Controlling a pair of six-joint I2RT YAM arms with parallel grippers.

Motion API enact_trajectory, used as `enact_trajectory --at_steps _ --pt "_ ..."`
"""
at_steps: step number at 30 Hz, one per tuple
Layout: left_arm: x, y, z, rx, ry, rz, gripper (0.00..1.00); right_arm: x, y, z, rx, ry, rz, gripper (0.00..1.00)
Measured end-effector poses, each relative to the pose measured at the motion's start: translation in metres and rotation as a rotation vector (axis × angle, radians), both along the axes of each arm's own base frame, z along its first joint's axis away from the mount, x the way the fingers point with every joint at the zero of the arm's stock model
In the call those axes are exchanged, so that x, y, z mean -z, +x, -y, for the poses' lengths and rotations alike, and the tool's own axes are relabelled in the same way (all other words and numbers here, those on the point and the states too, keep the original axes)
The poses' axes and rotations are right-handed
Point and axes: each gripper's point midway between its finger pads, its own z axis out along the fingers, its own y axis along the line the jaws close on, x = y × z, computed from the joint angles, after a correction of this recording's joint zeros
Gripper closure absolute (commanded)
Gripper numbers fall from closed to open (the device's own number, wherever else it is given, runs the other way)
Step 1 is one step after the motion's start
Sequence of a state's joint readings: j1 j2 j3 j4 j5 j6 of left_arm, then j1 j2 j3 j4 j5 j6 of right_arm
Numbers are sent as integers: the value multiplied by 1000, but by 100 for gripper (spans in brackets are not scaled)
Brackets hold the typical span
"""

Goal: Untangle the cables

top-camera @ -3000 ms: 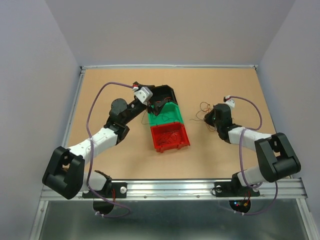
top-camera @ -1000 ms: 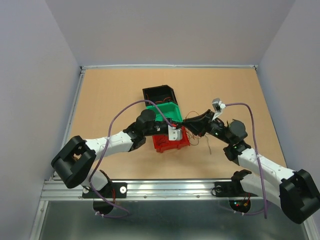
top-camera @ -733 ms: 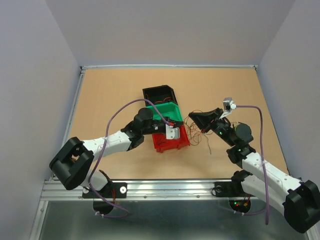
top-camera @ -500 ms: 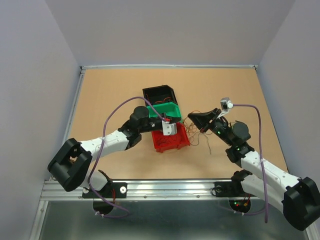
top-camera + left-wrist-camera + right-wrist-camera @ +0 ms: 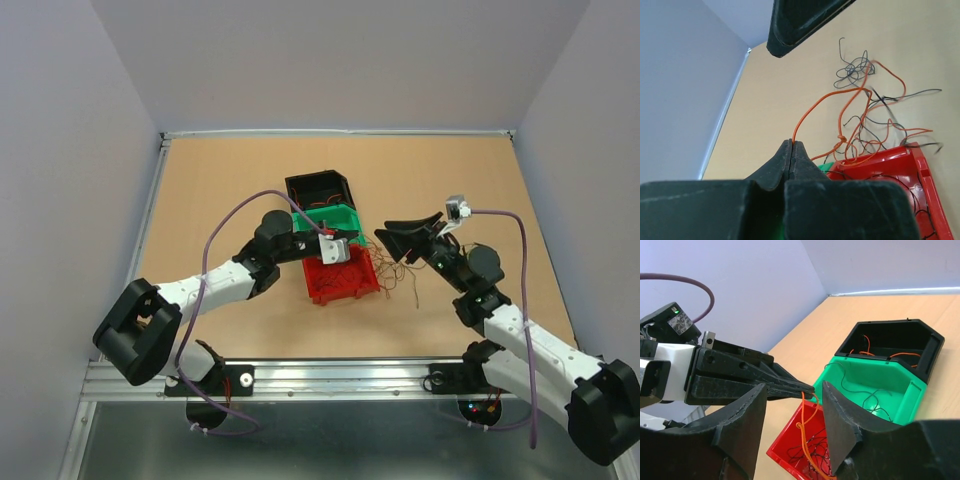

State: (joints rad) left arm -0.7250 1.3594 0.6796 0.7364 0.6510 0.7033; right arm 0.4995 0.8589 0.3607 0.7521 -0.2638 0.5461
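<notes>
The cables (image 5: 398,272) lie as a thin scribbly clump of orange, red and black wire on the table, just right of the red bin (image 5: 318,292). In the left wrist view the clump (image 5: 867,117) trails over the red bin's rim (image 5: 920,170). My left gripper (image 5: 791,143) is shut on one orange cable (image 5: 812,107) and holds it raised over the red bin (image 5: 785,455). My right gripper (image 5: 794,396) stands open, its jaws on either side of that hanging orange cable (image 5: 809,432) without pinching it, tip to tip with the left gripper (image 5: 810,388).
A green bin (image 5: 340,214) with black wires in it and a black bin (image 5: 300,182) with orange wires stand in a row behind the red bin. More thin wires lie inside the red bin. Bare tabletop lies left, right and behind, with a raised rim around it.
My left gripper has moved down and across to over the red bin, now holding the orange cable. The right gripper has let go and its jaws now stand apart.
</notes>
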Motion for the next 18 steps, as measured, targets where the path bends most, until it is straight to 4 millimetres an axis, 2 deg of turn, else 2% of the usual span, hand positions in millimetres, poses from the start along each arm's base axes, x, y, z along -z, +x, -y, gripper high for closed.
enact_trajectory --at_steps 3,11,15,18 --pt "0 2 -2 -11 -3 -12 100 7 3 -2 0 -12 -20 43" --pt "0 10 -7 -53 -14 -44 100 52 18 -2 41 -104 -161 43" --pt "-3 15 -10 -69 -26 -58 100 63 22 -2 51 -134 -198 43" --pt "-14 20 -9 -76 -40 -65 100 68 23 -3 48 -146 -207 42"
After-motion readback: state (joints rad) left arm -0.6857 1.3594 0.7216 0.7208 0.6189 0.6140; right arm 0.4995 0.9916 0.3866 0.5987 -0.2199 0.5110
